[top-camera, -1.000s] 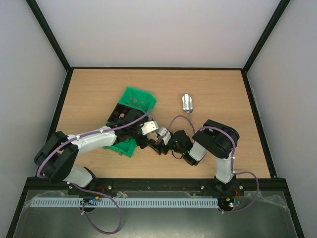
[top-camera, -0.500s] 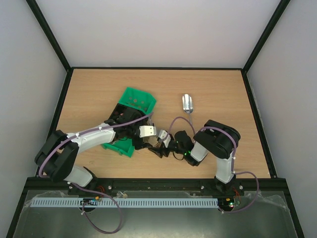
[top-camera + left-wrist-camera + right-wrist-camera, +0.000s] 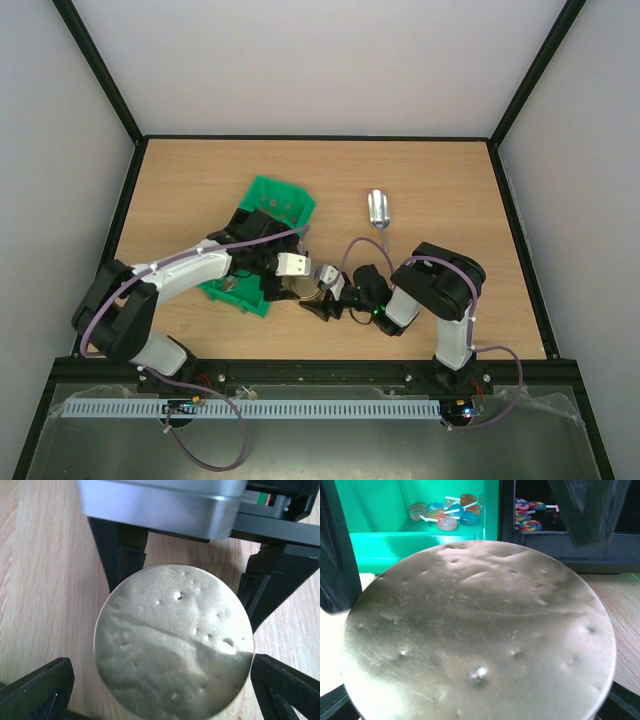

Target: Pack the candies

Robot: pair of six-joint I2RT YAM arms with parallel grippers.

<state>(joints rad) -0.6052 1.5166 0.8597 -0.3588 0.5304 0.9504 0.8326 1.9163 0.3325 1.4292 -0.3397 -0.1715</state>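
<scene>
Pale grey walls (image 3: 320, 60) enclose a wood-grain table (image 3: 200, 180) edged by a black frame. Both arms reach in toward the near right corner of the green bin (image 3: 290, 195), which lies at an angle on the table.

Just off that corner sits a round metal jar lid (image 3: 175, 645), dull gold and dimpled. The left end effector (image 3: 162, 690) stands wide apart around the lid, with bare table showing between one finger and the rim. The right end effector (image 3: 479, 702) comes from the far side of the lid from the bin; seen from the left wrist, its fingers press against the lid on both sides, clamped on it. A silver scoop (image 3: 378, 208) lies well to the right of the bin, apart from everything else.

The candies (image 3: 445, 515) lie in a small heap on the floor of the green bin. They are glossy orange, blue and pink, with thin white sticks. More of them, striped in swirls, lie in the black compartment (image 3: 560, 545) touching the bin's side.
</scene>
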